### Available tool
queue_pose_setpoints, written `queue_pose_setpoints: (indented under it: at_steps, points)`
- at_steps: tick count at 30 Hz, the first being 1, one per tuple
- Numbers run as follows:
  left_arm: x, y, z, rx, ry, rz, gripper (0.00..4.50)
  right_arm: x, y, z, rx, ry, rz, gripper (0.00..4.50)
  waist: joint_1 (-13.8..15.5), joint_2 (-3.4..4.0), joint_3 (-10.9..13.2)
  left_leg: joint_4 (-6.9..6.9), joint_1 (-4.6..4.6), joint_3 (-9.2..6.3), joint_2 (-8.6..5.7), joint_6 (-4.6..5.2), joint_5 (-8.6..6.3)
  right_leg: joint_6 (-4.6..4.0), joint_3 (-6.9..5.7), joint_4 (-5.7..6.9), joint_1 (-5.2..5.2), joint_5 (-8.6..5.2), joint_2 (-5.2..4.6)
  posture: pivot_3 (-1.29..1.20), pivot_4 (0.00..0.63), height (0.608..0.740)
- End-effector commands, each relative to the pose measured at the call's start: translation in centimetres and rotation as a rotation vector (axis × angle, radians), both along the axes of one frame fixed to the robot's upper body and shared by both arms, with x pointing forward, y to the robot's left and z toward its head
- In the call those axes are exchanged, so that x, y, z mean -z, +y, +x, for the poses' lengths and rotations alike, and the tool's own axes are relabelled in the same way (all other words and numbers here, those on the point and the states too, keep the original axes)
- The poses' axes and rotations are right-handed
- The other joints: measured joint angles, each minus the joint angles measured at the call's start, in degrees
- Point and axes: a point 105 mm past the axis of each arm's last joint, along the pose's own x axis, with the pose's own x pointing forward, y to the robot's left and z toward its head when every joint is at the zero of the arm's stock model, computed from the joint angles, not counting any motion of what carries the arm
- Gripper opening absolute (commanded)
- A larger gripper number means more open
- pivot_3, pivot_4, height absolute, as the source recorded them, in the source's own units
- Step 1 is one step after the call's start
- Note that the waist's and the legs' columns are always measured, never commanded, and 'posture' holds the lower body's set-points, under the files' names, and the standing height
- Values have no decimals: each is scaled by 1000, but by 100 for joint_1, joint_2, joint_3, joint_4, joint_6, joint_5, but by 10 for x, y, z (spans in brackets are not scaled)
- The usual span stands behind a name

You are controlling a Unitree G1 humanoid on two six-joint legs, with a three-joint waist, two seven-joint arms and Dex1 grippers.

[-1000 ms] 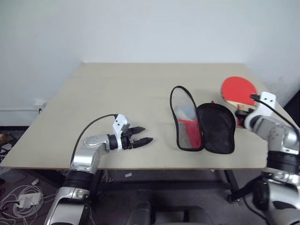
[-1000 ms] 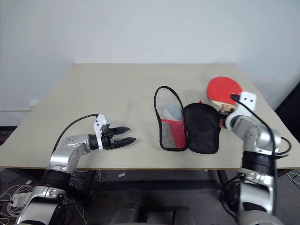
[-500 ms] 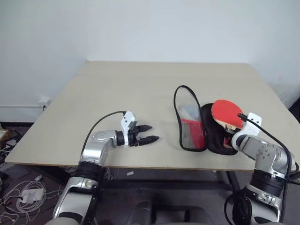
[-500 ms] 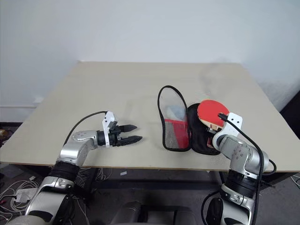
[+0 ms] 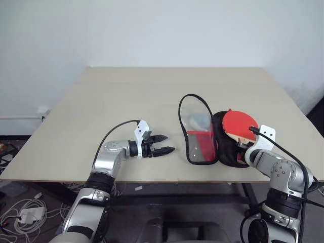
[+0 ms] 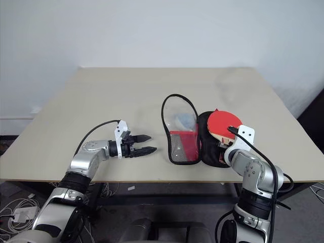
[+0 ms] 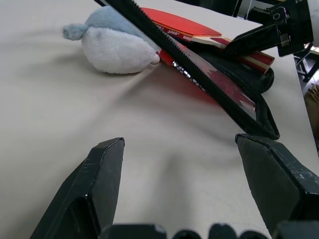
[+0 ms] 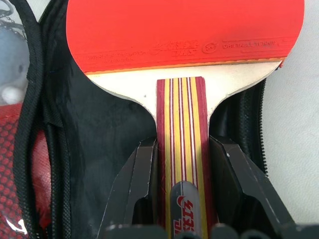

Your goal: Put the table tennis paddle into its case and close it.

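Right pincer (image 8: 182, 164), at the lower right of the head views, is clenched on the striped wooden handle of the table tennis paddle (image 5: 239, 125); its black fingers (image 8: 140, 174) press the handle from both sides. The paddle's red face lies over the black-lined half of the case (image 5: 229, 147), which sits opened flat on the counter (image 5: 126, 96) right of centre. The case's other half stands up along its black zip edge beside the paddle, a clear and red-mesh flap (image 5: 198, 132) between the paddle and the left arm.

Left pincer (image 5: 164, 144), at lower centre-left of the head views, is released, its two fingers spread wide and holding nothing. It hovers just above the counter and points toward the case, a strip of bare counter lying between them.

Behind the upright flap, in the left wrist view, a small soft grey-and-white plush thing (image 7: 112, 42) lies on the counter, touching or nearly touching the case's zip edge. Through the clear flap in the head views it appears as a pale blur.

Cables and a white power strip (image 5: 28, 216) lie on the floor at the lower left of the frame, under the counter's edge. A plain white wall fills the top.
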Motion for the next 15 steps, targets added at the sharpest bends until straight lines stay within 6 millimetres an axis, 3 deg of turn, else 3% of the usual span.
queue_pose_setpoints:
  at_steps: [1,4,7,15]
  points:
    - [-12,-2,2,3,-52,-9,3790,-16,5,5,-34,-63,-25,1111,2,-1,0,0,0,-1,0,0,0,0,2,0,0,0,0,0,0,716]
    - [-12,1,2,-3,-53,-8,3790,-13,11,7,-52,-66,-17,1111,4,-1,0,0,0,-1,0,0,0,0,1,0,0,0,2,0,0,716]
    - [-12,2,2,-7,-51,-8,3790,-25,20,11,-86,-115,-23,1111,3,-1,0,1,0,-1,0,1,0,0,2,0,1,0,2,0,0,716]
    - [-14,2,3,-11,-54,-9,3790,-4,14,10,-56,-48,-19,1111,5,-1,0,1,-1,0,-1,0,1,0,3,1,1,1,2,0,0,716]
